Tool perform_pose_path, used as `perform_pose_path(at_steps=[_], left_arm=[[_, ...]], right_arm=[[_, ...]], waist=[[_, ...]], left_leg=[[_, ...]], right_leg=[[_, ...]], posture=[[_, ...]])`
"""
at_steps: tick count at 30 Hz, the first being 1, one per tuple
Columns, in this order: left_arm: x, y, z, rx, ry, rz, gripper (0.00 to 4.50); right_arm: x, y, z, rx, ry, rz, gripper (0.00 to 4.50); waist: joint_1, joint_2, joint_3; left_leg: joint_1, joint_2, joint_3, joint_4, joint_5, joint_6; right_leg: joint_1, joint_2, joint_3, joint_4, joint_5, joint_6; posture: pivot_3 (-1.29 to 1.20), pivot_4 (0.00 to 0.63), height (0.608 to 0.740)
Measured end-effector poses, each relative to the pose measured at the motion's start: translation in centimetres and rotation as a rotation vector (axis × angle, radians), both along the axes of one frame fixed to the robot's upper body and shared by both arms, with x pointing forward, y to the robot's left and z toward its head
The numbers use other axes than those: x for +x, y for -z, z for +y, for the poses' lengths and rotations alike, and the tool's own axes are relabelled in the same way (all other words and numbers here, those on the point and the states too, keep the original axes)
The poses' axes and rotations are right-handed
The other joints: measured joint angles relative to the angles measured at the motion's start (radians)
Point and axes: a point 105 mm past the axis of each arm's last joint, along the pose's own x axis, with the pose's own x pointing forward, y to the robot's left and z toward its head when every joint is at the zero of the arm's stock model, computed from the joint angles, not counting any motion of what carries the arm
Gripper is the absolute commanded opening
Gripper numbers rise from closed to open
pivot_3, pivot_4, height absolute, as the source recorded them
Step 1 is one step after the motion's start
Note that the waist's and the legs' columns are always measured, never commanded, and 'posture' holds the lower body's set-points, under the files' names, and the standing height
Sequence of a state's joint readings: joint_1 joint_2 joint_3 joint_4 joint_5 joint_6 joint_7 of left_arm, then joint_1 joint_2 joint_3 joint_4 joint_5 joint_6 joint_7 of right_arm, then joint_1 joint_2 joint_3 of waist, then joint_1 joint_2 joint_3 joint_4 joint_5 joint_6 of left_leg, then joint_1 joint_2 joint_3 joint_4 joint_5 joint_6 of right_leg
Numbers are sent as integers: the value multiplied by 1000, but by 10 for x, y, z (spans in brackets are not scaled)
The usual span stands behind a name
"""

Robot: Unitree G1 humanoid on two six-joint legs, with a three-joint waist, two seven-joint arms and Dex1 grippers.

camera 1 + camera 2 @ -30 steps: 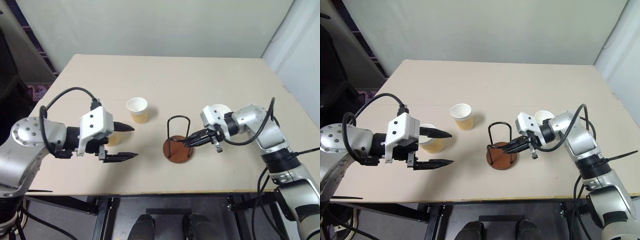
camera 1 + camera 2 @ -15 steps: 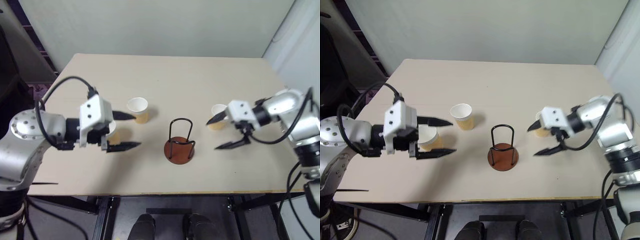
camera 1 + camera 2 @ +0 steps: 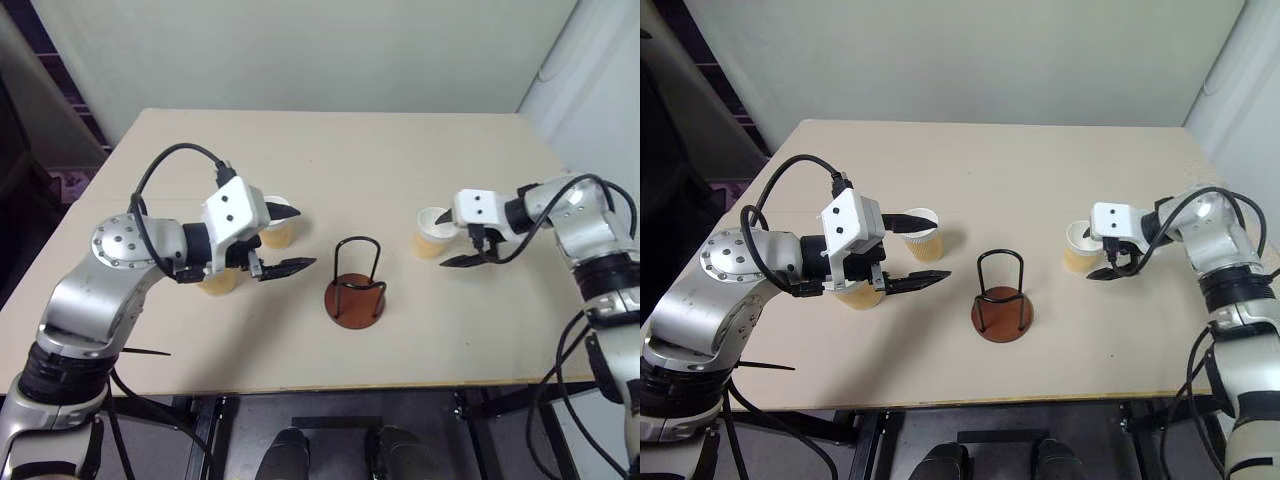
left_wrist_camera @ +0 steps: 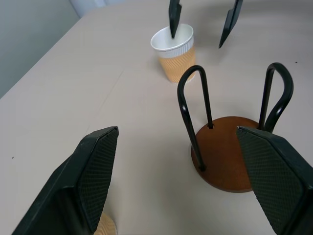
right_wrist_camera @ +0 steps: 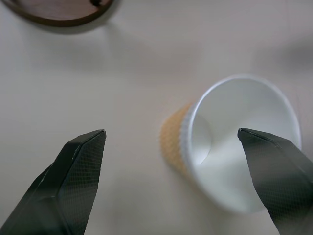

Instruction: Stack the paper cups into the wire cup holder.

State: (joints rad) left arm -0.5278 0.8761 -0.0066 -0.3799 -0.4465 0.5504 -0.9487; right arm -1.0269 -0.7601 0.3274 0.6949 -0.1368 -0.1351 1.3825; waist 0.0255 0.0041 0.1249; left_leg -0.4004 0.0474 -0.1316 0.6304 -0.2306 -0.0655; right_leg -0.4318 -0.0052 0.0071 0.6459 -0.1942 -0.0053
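Note:
The wire cup holder [image 3: 355, 288], black loops on a round brown base, stands mid-table. One paper cup [image 3: 428, 243] is upright to its right. My right gripper [image 3: 440, 240] is open at that cup, one fingertip over its mouth and the other beside it, not gripping. A second paper cup [image 3: 277, 236] stands left of the holder, behind the far finger of my open left gripper [image 3: 303, 237], which points toward the holder and holds nothing. A third paper cup [image 3: 217, 283] sits under my left wrist. In the left wrist view the holder [image 4: 230, 152] lies between my fingers [image 4: 93, 166].
The beige table [image 3: 330, 150] runs to a wall at the back, and its front edge is close below the holder. A black cable [image 3: 160, 165] loops over my left arm.
My right gripper has left the holder, swung right to the cup there and opened. My left gripper has moved right and forward toward the holder, staying open.

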Motion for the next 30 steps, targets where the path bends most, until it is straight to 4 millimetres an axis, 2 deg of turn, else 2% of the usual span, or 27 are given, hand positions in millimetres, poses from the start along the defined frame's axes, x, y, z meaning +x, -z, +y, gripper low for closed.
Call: perform_pose_path(at_steps=[2,4,7,13,15,18,21,23,25,26,28,30], left_arm=[[0,0,1,0,-5,-1,4144],[-1,1,5,-1,-25,-1,4144],[-1,2,12,1,-54,0,4144],[-3,0,15,4,-67,-8,4144],[-4,0,18,7,-73,-10,4144],[-5,-4,26,17,-93,-17,4144],[-7,-4,39,37,-127,-11,4144],[-7,-3,49,45,-155,2,4144],[-6,-2,56,51,-175,7,4144],[-6,-2,58,52,-179,9,4144],[-6,-2,59,52,-178,8,4144],[-5,-2,60,60,-179,7,4144]], right_arm=[[3,0,4,-5,-9,-11,4109],[4,5,6,-21,-18,-7,3556],[5,14,9,-33,-31,14,2452],[5,16,7,-38,-33,17,185],[4,15,7,-37,-43,26,47],[-6,-5,11,25,-95,44,47],[-20,-47,16,150,-155,18,47],[-36,-83,30,306,-223,6,47],[-63,-116,52,450,-343,20,47],[-76,-124,60,474,-399,32,47],[-93,-122,72,478,-463,70,47],[-99,-108,79,476,-473,129,47]], waist=[[0,0,0],[0,0,0],[4,0,0],[5,0,0],[4,0,0],[3,1,1],[3,1,1],[2,1,1],[1,1,1],[0,1,0],[0,-2,-1],[2,-2,-1]], left_leg=[[0,0,0,0,-1,0],[-1,0,0,0,-1,0],[-1,0,0,1,-1,0],[0,0,0,1,-1,0],[0,0,0,1,-1,0],[-1,0,1,0,-1,0],[-2,0,1,0,-1,-1],[-3,0,2,0,-1,-1],[-2,0,3,0,0,-3],[-2,0,4,0,0,-4],[0,0,4,1,1,-5],[0,0,1,1,1,-4]], right_leg=[[0,0,0,-1,0,0],[0,0,0,-1,0,0],[0,0,0,-1,0,0],[0,-1,0,0,0,0],[0,0,0,0,0,-1],[-1,0,0,0,-1,-1],[-1,0,0,-1,-2,-2],[-2,1,0,-1,-3,-3],[-1,3,0,-1,-7,-9],[-1,3,0,-1,-9,-13],[2,5,-1,-2,-10,-15],[3,4,-2,-1,-10,-15]], posture=[[0,150,740],[0,150,740],[0,150,740],[0,150,740],[0,150,740],[0,150,740],[0,150,740],[0,150,740],[0,150,740],[0,150,740],[0,150,740],[0,150,740]])
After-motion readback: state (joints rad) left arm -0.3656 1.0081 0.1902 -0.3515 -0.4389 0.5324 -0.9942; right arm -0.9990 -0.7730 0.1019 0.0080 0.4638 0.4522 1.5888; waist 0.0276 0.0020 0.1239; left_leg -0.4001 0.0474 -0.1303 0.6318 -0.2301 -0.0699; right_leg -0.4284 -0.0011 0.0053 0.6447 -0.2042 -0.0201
